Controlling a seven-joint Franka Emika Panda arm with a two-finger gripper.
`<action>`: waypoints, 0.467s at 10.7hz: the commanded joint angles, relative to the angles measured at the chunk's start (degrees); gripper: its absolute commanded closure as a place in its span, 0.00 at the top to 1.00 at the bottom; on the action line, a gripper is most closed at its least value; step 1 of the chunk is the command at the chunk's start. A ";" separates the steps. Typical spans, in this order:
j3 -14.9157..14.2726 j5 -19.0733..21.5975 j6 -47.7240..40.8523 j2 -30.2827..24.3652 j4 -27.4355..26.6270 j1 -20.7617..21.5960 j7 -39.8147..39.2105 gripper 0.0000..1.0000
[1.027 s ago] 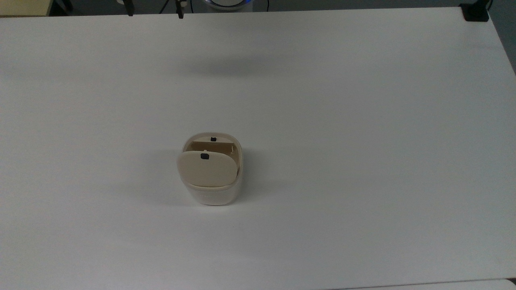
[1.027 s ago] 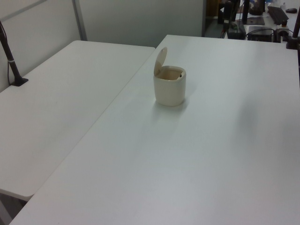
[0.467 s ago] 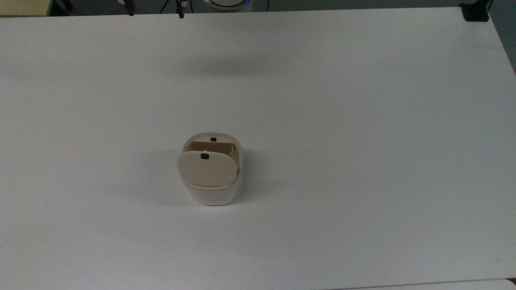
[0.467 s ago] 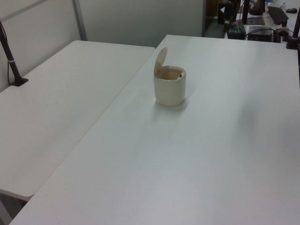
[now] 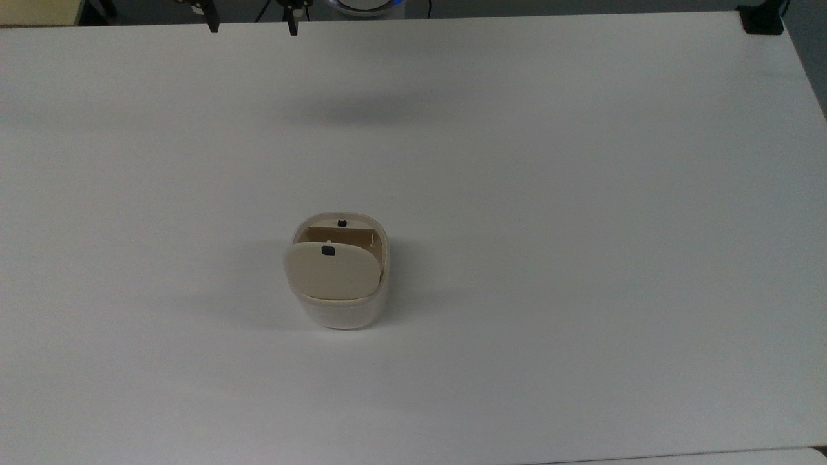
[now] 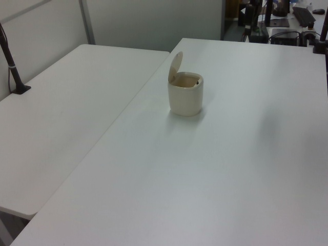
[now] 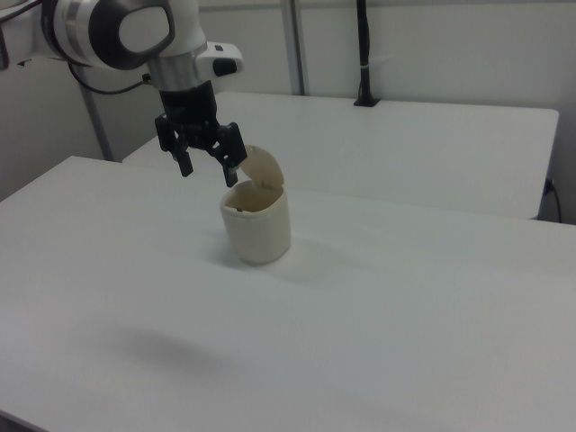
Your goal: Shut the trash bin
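The trash bin [image 5: 341, 315] is a small cream-white tub standing upright near the middle of the white table [image 5: 581, 226]. Its beige lid [image 5: 331, 271] is raised on its hinge, and the tan inside shows behind it. In the left view the trash bin [image 6: 185, 97] carries the lid [image 6: 175, 66] tilted up on the left view's left side. In the right view my gripper [image 7: 210, 171] hangs open in the air, up and to the left of the trash bin [image 7: 258, 229] and close beside the lid [image 7: 264, 169]. Its two black fingertips also poke in at the top edge, where the gripper [image 5: 252, 27] holds nothing.
A second white table [image 6: 61, 118] adjoins this one. A black clamped post [image 6: 11, 61] stands on its far side, seen as a post [image 7: 363, 54] in the right view. A black clamp [image 5: 762, 19] sits at the table's corner. The arm's shadow [image 5: 362, 110] lies on the table.
The two fingertips at the top edge of the top view have come slightly further into the picture. The trash bin and its lid have not moved.
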 commanded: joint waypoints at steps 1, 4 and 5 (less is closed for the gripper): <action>0.61 0.83 0.81 0.60 -0.60 0.22 -1.41 1.00; 0.35 0.83 0.81 6.81 4.21 2.23 -1.06 0.98; 0.35 1.09 1.68 9.54 5.10 3.19 -1.15 0.87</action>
